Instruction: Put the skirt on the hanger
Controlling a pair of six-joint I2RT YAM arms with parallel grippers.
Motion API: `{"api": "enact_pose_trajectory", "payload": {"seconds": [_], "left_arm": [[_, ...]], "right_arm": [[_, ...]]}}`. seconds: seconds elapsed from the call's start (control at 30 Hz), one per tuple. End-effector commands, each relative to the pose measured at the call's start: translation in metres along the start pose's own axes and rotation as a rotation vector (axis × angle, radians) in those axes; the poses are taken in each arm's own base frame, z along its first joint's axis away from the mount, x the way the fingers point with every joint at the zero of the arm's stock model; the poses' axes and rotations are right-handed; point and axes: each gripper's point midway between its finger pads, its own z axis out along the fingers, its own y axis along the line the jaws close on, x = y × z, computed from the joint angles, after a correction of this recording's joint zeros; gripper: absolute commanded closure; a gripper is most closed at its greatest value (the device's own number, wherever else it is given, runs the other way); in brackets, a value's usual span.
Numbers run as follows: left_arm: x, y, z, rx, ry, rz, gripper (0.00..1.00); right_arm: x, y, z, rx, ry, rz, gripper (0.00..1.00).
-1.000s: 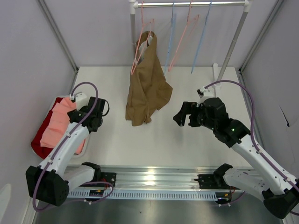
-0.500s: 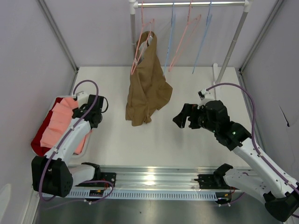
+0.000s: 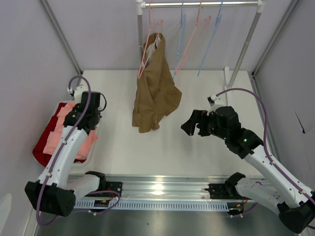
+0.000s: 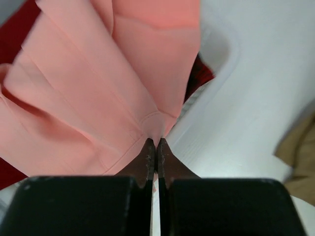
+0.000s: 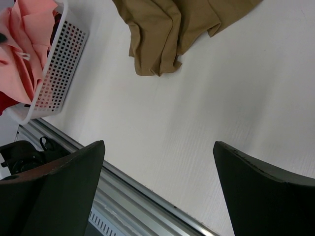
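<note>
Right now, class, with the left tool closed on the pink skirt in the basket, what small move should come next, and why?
Probably lift the left tool straight up a little. It is shut on a fold of the skirt, whose bulk lies in the white basket; raising it should clear the rim. The right tool hangs open over the table, ready to help.

White table (image 3: pixel 197 157), matte. Brown garment (image 3: pixel 155 93) lower end bunched on it, mid-table. White perforated basket (image 5: pixel 59 64) left of brown garment, at table edge. Rack post (image 3: pixel 246 46) right of garment, far side. Metal rail (image 3: pixel 157 189) nearer than garment, along front edge.
</note>
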Motion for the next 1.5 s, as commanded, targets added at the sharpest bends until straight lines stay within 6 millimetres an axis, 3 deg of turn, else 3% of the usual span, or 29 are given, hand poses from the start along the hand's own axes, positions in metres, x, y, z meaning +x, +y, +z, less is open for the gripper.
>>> {"api": "enact_pose_trajectory", "payload": {"seconds": [0.0, 0.07, 0.13, 0.27, 0.47, 0.5, 0.53, 0.57, 0.6, 0.67, 0.77, 0.87, 1.03, 1.1, 1.13, 1.2, 1.27, 1.3, 1.33, 1.4, 1.47], "left_arm": [[-0.066, -0.003, -0.054, 0.159, -0.146, -0.071, 1.0], [-0.097, -0.003, -0.084, 0.232, -0.216, -0.101, 1.0], [-0.11, -0.005, -0.101, 0.291, -0.249, -0.114, 1.0], [-0.159, -0.007, -0.164, 0.487, -0.402, -0.183, 1.0], [-0.222, 0.017, -0.242, 0.617, -0.683, -0.287, 1.0], [-0.235, 0.021, -0.269, 0.687, -0.738, -0.296, 1.0], [-0.242, 0.014, -0.286, 0.759, -0.755, -0.282, 1.0], [-0.245, 0.012, -0.287, 0.765, -0.764, -0.286, 1.0], [-0.25, 0.009, -0.309, 0.849, -0.804, -0.27, 1.0], [-0.259, 0.003, -0.328, 0.927, -0.854, -0.244, 1.0], [-0.269, 0.003, -0.379, 1.083, -0.949, -0.188, 1.0], [-0.266, -0.02, -0.405, 1.274, -0.935, -0.132, 1.0], [-0.258, -0.045, -0.412, 1.409, -0.875, -0.126, 1.0], [-0.244, -0.063, -0.419, 1.482, -0.824, -0.107, 1.0], [-0.246, -0.066, -0.412, 1.455, -0.823, -0.109, 1.0], [-0.231, -0.086, -0.408, 1.473, -0.764, -0.102, 1.0], [-0.222, -0.097, -0.414, 1.503, -0.751, -0.099, 1.0], [-0.209, -0.114, -0.395, 1.469, -0.7, -0.091, 1.0], [-0.206, -0.115, -0.404, 1.506, -0.706, -0.105, 1.0], [-0.188, -0.136, -0.386, 1.476, -0.654, -0.098, 1.0], [-0.176, -0.147, -0.383, 1.486, -0.63, -0.092, 1.0]], "right_arm": [[-0.018, 0.016, -0.001, -0.056, -0.045, -0.011, 0.01], [-0.02, 0.018, 0.001, -0.064, -0.041, -0.015, 0.0], [-0.023, 0.021, 0.002, -0.072, -0.043, -0.018, 0.01], [-0.026, 0.024, 0.006, -0.076, -0.039, -0.029, 0.01], [-0.029, 0.028, 0.01, -0.079, -0.033, -0.043, 0.01], [-0.029, 0.028, 0.012, -0.076, -0.032, -0.044, 0.01], [-0.03, 0.028, 0.012, -0.071, -0.034, -0.046, 0.01], [-0.029, 0.028, 0.012, -0.073, -0.031, -0.047, 0.01], [-0.029, 0.028, 0.013, -0.068, -0.032, -0.048, 0.01], [-0.028, 0.027, 0.014, -0.064, -0.033, -0.051, 0.01], [-0.029, 0.027, 0.015, -0.064, -0.036, -0.052, 0.01], [-0.033, 0.03, 0.013, -0.071, -0.05, -0.055, 0.01], [-0.042, 0.03, 0.007, -0.057, -0.08, -0.071, 0.0], [-0.049, 0.032, 0.003, -0.056, -0.102, -0.073, 0.01], [-0.051, 0.033, 0.001, -0.056, -0.109, -0.07, 0.01], [-0.057, 0.038, -0.004, -0.074, -0.13, -0.055, 0.0], [-0.065, 0.045, -0.009, -0.096, -0.149, -0.048, 0.01], [-0.066, 0.047, -0.01, -0.1, -0.149, -0.034, 0.01], [-0.07, 0.05, -0.013, -0.105, -0.152, -0.027, 0.01], [-0.07, 0.052, -0.017, -0.107, -0.144, 0.0, 0.0], [-0.065, 0.048, -0.02, -0.088, -0.131, 0.028, 0.01]]}}
